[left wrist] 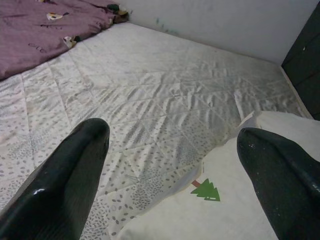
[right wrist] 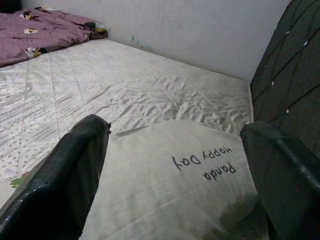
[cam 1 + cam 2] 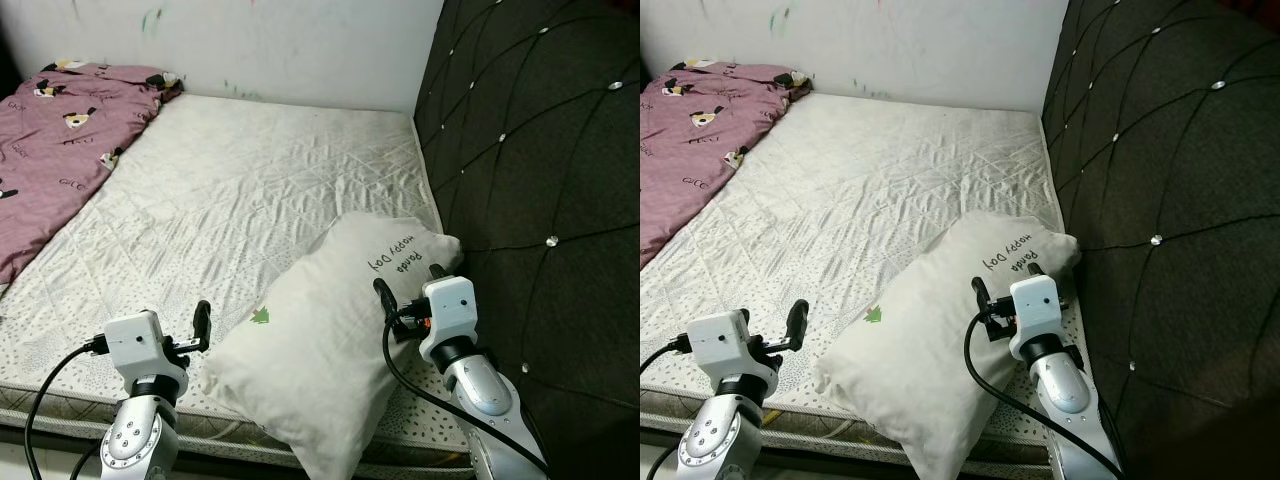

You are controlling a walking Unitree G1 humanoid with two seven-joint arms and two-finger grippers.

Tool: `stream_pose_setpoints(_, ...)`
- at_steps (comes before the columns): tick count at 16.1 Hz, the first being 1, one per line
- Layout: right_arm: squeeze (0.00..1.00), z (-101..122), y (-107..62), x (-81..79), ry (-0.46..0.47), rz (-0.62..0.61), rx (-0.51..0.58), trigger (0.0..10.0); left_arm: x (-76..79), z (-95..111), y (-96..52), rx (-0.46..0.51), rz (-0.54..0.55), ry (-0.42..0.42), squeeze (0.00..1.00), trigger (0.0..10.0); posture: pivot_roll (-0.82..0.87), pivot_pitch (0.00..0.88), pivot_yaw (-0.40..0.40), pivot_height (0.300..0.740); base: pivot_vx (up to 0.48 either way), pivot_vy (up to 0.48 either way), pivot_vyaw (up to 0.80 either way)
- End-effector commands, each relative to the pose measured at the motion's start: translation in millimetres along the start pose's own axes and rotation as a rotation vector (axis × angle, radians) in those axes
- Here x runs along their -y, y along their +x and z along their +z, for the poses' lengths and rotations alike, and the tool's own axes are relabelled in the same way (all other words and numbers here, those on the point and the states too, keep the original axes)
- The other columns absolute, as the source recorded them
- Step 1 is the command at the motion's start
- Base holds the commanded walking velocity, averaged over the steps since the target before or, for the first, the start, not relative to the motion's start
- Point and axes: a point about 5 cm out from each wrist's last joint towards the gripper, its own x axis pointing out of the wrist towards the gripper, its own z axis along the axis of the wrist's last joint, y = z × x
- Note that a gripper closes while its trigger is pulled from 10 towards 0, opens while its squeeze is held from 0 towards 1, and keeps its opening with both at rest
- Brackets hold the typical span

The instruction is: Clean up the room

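A white pillow with a small green tree and the words "Panda happy Day" lies slanted on the near right part of the bare mattress. One end of it rests against the dark headboard. My left gripper is open just left of the pillow's near edge, low over the mattress; in the left wrist view the pillow lies between its fingers. My right gripper is open over the pillow's right end, and the printed words sit between its fingers in the right wrist view.
A purple blanket with cartoon prints is bunched on the far left of the mattress. A dark tufted headboard runs along the right side. A white wall closes the far end. The mattress's front edge lies right below my grippers.
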Motion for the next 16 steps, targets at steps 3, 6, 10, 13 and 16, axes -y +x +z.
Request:
stream_pose_setpoints(3, 0.0, 1.5, -0.3, 0.1, 0.008, 0.01, 0.0, 10.0, 0.7, 0.3, 0.0, -0.008, -0.003, -0.004, 0.0, 10.0, 0.06, 0.075, -0.032, 0.677, 0.0, 0.0, 0.0)
stream_pose_setpoints(6, 0.0, 1.3, -0.4, -0.3, 0.008, 0.017, -0.003, 10.0, 1.0, 0.2, -0.3, -0.01, -0.003, -0.006, 0.0, 10.0, 0.06, 0.076, -0.032, 0.642, 0.0, 0.0, 0.0)
stream_pose_setpoints(10, 0.0, 1.2, -0.2, -1.9, 0.006, 0.028, -0.003, 10.0, 0.9, -0.3, -0.1, -0.012, -0.003, -0.011, 0.0, 10.0, 0.06, 0.076, -0.032, 0.602, 0.0, 0.0, 0.0)
stream_pose_setpoints(13, 0.0, 1.0, 0.3, -1.8, 0.007, 0.033, -0.007, 10.0, 1.3, -0.5, 0.4, -0.017, -0.003, -0.011, 0.0, 10.0, 0.07, 0.08, -0.038, 0.602, 0.0, 0.0, 0.0)
stream_pose_setpoints(16, 0.0, 0.7, 0.9, -2.9, 0.011, 0.046, -0.008, 10.0, 0.9, -0.3, 0.4, -0.016, 0.002, -0.014, 0.0, 10.0, 0.07, 0.08, -0.04, 0.602, 0.0, 0.0, 0.0)
